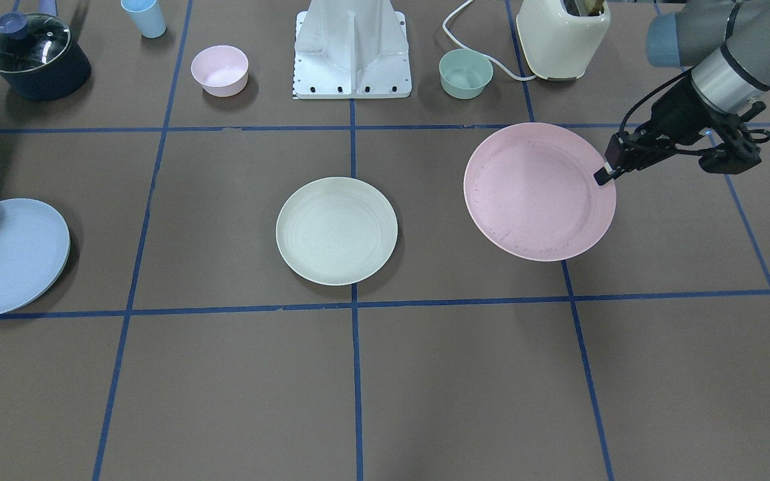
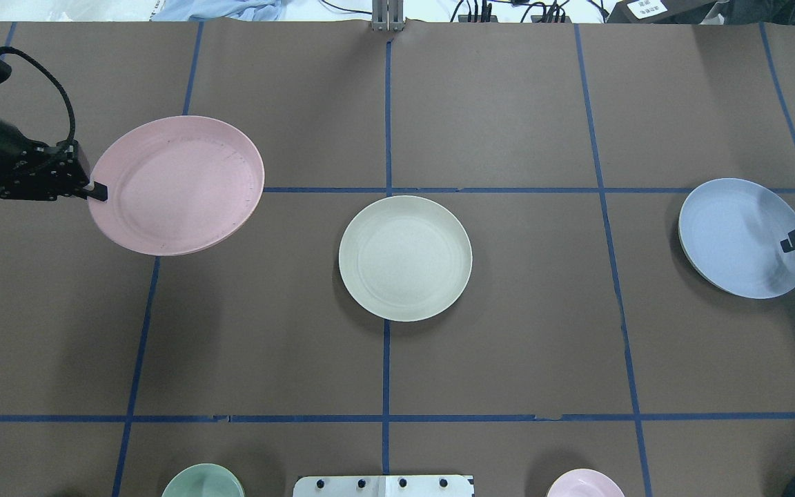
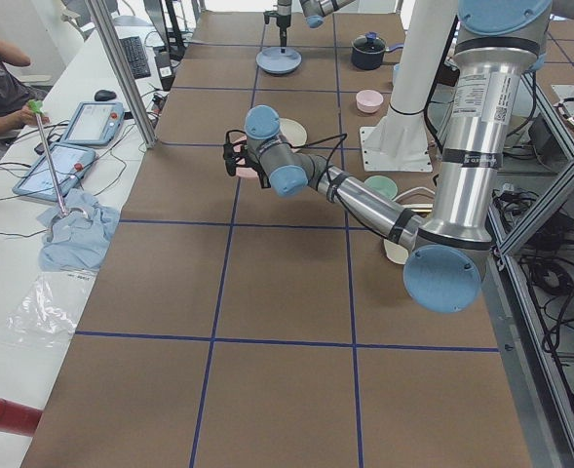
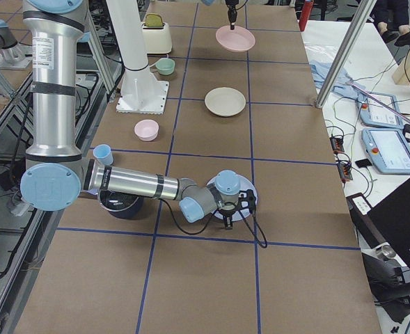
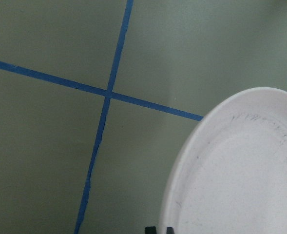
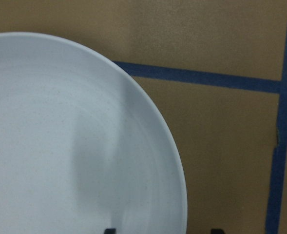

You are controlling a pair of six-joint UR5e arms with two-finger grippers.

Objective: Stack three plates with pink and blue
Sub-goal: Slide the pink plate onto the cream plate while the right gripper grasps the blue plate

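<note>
One brown table point(image 2: 508, 345), blue tape grid point(image 2: 387, 103); left end effector point(image 2: 97, 192) pinches pink plate point(image 2: 177, 185); right end effector point(image 2: 787, 245) spread astride blue plate point(image 2: 735, 235).

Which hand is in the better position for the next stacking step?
Probably left: the left hand grips the pink plate by its rim, raised, near the cream plate. The right hand sits open at the rim of the blue plate.

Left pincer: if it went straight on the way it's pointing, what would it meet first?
The left pincer is shut on the pink plate at its rim. Past that, its line heads roughly toward the cream-green plate, though height is unclear and it might pass above.
</note>
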